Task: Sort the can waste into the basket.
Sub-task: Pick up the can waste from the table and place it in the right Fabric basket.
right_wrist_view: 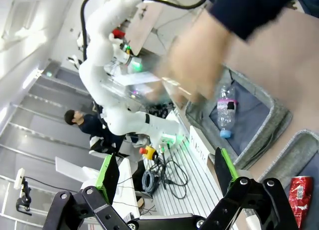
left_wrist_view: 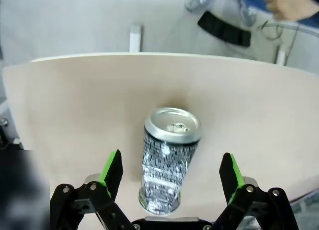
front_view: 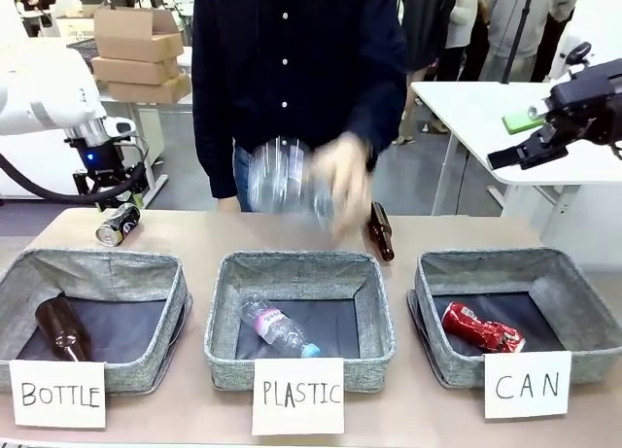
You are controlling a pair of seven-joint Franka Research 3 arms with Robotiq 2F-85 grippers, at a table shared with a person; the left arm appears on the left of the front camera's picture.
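Note:
A black can [front_view: 119,224] with a silver end lies on its side at the table's far left. My left gripper [front_view: 113,201] hovers just over it. In the left wrist view the black can [left_wrist_view: 167,160] lies between the open green-padded fingers of that gripper [left_wrist_view: 171,166], apart from both pads. A red dented can [front_view: 481,328] lies inside the grey basket [front_view: 583,273] carded "CAN" at the right. My right gripper [front_view: 540,142] hangs open, high above that basket's far side and holding nothing. The right wrist view shows that gripper [right_wrist_view: 166,165] open, with the red can [right_wrist_view: 299,200] at the lower right.
A person at the far side holds a clear plastic bottle [front_view: 280,176] in a blurred hand [front_view: 342,181] above the middle. A brown bottle [front_view: 381,231] lies on the table behind the "PLASTIC" basket [front_view: 222,312]. The "BOTTLE" basket [front_view: 19,278] holds a brown bottle [front_view: 60,327].

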